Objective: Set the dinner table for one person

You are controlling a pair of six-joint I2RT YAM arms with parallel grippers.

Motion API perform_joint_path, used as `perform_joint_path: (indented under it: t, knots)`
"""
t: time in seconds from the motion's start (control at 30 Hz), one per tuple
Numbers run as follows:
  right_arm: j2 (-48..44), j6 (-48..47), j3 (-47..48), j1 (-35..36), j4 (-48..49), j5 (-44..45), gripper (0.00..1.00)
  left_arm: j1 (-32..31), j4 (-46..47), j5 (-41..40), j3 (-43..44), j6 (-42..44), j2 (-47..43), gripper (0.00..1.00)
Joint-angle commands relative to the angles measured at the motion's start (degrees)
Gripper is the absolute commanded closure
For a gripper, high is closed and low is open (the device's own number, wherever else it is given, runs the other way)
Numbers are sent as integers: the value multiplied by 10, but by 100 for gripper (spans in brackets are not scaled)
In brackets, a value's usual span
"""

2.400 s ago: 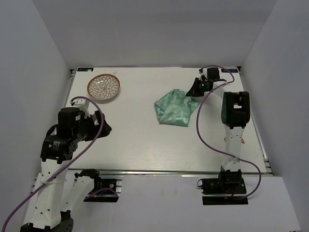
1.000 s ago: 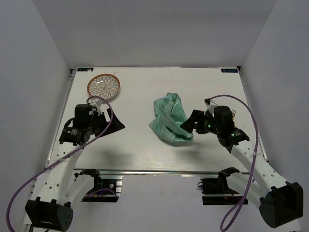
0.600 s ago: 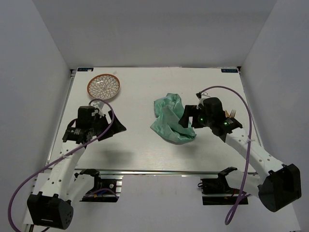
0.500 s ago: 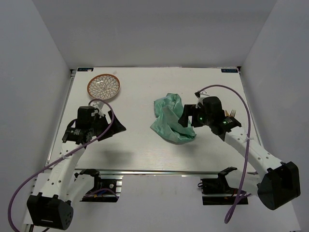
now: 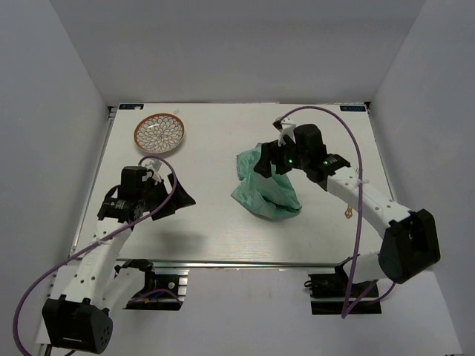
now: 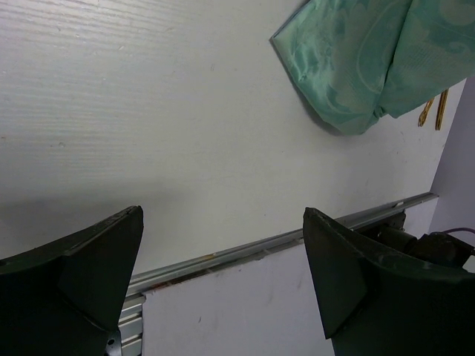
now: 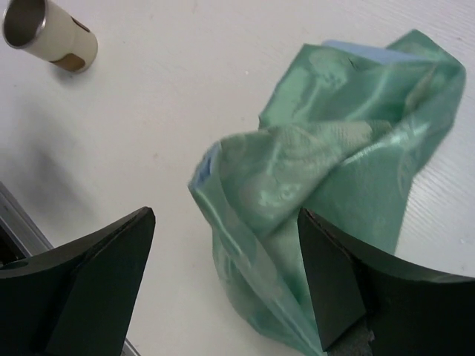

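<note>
The white dinner table (image 5: 215, 230) carries a crumpled green patterned cloth (image 5: 266, 189) near its middle. My right gripper (image 5: 266, 165) hangs over the cloth's far part, jaws open. In the right wrist view the cloth (image 7: 326, 170) bunches below and between the spread fingers (image 7: 82, 282), which hold nothing. My left gripper (image 5: 178, 199) stands open over bare table left of the cloth. The left wrist view has the cloth (image 6: 364, 59) at the upper right, well apart from my open left gripper (image 6: 223, 282).
A patterned round plate (image 5: 159, 133) sits at the far left. Gold cutlery (image 5: 347, 213) lies right of the cloth, also seen as gold cutlery (image 6: 434, 111). A metal cup (image 7: 48, 33) stands upright. A silver rail (image 6: 282, 241) edges the near side.
My right arm has swung from the cloth's right side up over its far part, uncovering the gold cutlery; its jaws opened wide. The left arm has moved down and a little sideways.
</note>
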Motion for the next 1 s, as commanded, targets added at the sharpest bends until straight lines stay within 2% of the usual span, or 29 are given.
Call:
perform_joint_path:
  t: [0.0, 0.13, 0.47, 0.53, 0.57, 0.6, 0.7, 0.73, 0.77, 0.83, 0.97]
  knots:
    - [48, -29, 55, 12, 9, -24, 18, -2, 14, 21, -7, -5, 0, 2]
    - [70, -35, 78, 24, -1, 4, 31, -2, 11, 15, -1, -2, 2, 2]
    - [64, -49, 51, 33, 2, 10, 29, -2, 7, 13, -1, 5, 5, 2]
    - [64, -51, 43, 30, 2, 20, 33, -2, 9, 12, -1, 5, 9, 2]
    - [65, -52, 42, 31, 1, 21, 36, -2, 11, 12, -2, 3, 10, 2]
    - [64, -54, 35, 30, 2, 26, 45, -2, 13, 12, -3, 3, 14, 2]
    - [62, -54, 26, 31, 13, 25, 55, -2, 20, 17, -2, 3, 25, 2]
    - [65, -53, 27, 31, 13, 25, 62, -2, 22, 20, -3, 2, 27, 2]
    - [65, -53, 29, 31, 12, 25, 72, -2, 27, 23, -4, 0, 29, 2]
    - [70, -49, 34, 31, 12, 28, 100, -2, 37, 28, -4, -4, 36, 2]
    - [65, -30, 42, 33, 8, 42, 100, -7, 125, 62, -40, -41, 55, 2]
